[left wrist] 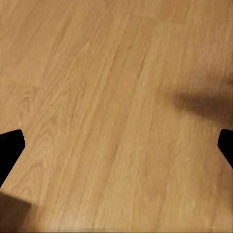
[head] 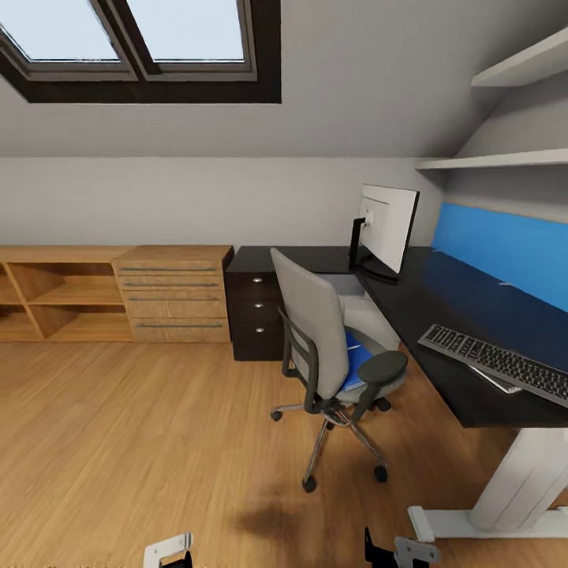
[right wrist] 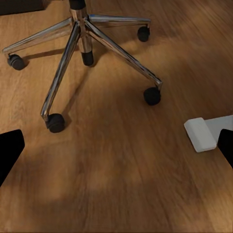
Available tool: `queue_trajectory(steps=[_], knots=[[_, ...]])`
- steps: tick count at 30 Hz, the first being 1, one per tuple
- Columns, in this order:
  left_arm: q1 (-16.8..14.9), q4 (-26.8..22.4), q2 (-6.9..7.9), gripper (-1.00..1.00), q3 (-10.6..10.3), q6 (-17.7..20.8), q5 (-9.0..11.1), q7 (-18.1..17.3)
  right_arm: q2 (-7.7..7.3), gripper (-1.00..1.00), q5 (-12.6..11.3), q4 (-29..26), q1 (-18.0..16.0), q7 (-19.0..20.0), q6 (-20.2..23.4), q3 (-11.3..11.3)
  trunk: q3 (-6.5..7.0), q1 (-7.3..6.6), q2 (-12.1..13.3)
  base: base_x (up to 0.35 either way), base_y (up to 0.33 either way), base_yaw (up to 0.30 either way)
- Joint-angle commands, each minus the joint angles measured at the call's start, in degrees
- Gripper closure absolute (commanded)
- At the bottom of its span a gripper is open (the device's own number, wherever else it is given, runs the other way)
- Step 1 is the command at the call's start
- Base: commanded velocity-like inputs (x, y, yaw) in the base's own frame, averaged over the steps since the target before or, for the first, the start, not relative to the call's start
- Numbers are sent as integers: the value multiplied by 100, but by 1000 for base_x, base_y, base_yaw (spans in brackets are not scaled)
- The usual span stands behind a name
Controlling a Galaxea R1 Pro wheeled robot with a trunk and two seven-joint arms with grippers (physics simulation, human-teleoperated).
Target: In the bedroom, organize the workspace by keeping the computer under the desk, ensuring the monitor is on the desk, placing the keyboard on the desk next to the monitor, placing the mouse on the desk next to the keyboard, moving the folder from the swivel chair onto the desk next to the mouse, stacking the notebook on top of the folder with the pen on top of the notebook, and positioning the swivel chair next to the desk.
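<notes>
Two black-fingered grippers, left (left wrist: 116, 145) and right (right wrist: 116, 145), spread wide, empty, low over floor. Bright blue flat folder (head: 356, 361) on grey upholstered swivel chair (head: 315, 331), beside black L-shaped desk (head: 442, 315); awaiting transfer.

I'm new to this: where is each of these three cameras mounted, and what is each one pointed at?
Head view: from the robot's head, looking forward and down at the grey upholstered swivel chair beside the black L-shaped desk; gripper tips show at the lower edge.
Left wrist view: on the left arm, facing bare wooden floor, with dark fingertips at the edges.
Right wrist view: on the right arm, facing the chair's chrome base and the desk's white foot.
Head and right wrist views share the chair and that foot.
</notes>
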Motion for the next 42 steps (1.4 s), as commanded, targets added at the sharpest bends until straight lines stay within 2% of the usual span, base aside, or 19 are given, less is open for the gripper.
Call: queue_trajectory(steps=[1,12,16,18,19,22,23,24,26,30,32,33,38,42], knots=[[2,-3,-5,-100,5,33,0,9,1,-100,-6,3,-4,19,-20,-33,-23,22,-44,0,0,96],[0,116,-16,-100,9,33,0,9,-8,-100,-6,1,-4,20,-17,-28,-220,264,-485,0,0,21],[-1,61,-128,-100,-25,41,0,26,-45,-100,-19,-68,-4,6,-14,-60,-292,352,-646,0,0,0],[-43,-168,-201,-100,-155,101,-2,16,-142,-100,-64,-345,-4,-1,29,-108,-328,396,-726,0,0,0],[-123,-332,-201,-100,-289,193,-11,14,-176,-100,-97,-622,-4,-6,92,-133,-346,418,-766,0,0,0],[-320,-582,-201,-100,-542,489,-21,26,-201,-100,-143,-1140,-7,-36,319,-158,-400,484,-886,0,0,0],[-412,-645,-201,-100,-624,642,-24,38,-208,-100,-154,-1331,-8,-60,449,-163,-418,506,-926,0,0,0],[-671,-715,-201,-100,-757,1046,-23,62,-218,-100,-167,-1737,-11,-137,809,-170,-436,527,-966,0,0,0],[-1037,-684,-201,-100,-846,1579,-21,73,-227,-100,-176,-2193,-15,-246,1283,-175,-472,571,-1047,0,0,0],[-1911,-352,-201,-100,-941,2695,-7,80,-233,-100,-183,-3150,-46,-530,2415,-180,-544,659,-1207,0,0,0],[-2303,-173,-201,-100,-964,3040,5,79,-234,-100,-189,-3546,-103,-669,2970,-179,-579,703,-1287,0,0,0],[-2606,-54,-201,-100,-979,3258,25,79,-235,-100,-196,-3836,-203,-769,3456,-179,-597,725,-1327,0,0,0],[-2976,86,-201,-100,-988,3500,157,83,-249,-100,-204,-4078,-602,-856,4212,-182,-687,835,-1528,0,0,0],[-3091,137,-201,-100,-982,3408,319,91,-277,-100,-218,-3660,-967,-709,4464,-183,-759,923,-1688,0,0,0]])
